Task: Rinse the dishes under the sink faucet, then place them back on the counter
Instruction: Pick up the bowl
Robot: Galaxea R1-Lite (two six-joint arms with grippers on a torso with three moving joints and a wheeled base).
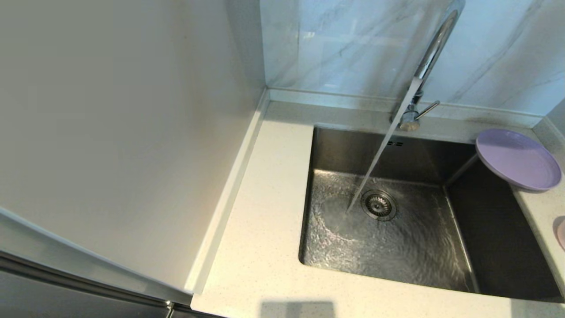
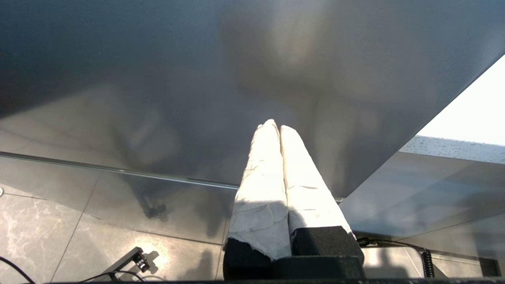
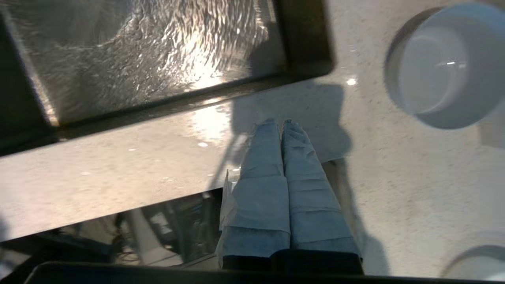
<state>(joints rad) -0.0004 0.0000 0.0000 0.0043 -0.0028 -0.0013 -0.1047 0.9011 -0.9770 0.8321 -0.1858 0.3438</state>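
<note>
Water runs from the chrome gooseneck faucet (image 1: 435, 44) into the steel sink (image 1: 353, 148), landing beside the drain strainer (image 1: 378, 205). The lavender plate (image 1: 518, 159) rests on the counter (image 1: 265, 198) at the sink's back right corner, partly overhanging the basin. Only a sliver of the pale pink bowl (image 1: 561, 233) shows at the head view's right edge. Neither gripper appears there. My right gripper (image 3: 277, 122) is shut and empty above the counter's front edge, near the sink's corner (image 3: 307, 67); the bowl (image 3: 446, 67) stands apart from it. My left gripper (image 2: 275, 125), shut and empty, faces a grey panel.
A tall plain panel (image 1: 110, 132) bounds the counter on the left, and the marble wall (image 1: 344, 44) rises behind the raised back edge. The faucet's lever (image 1: 427, 109) points right. A pale curved rim (image 3: 473, 260) lies near the right gripper. Floor tiles (image 2: 79, 236) lie below the left gripper.
</note>
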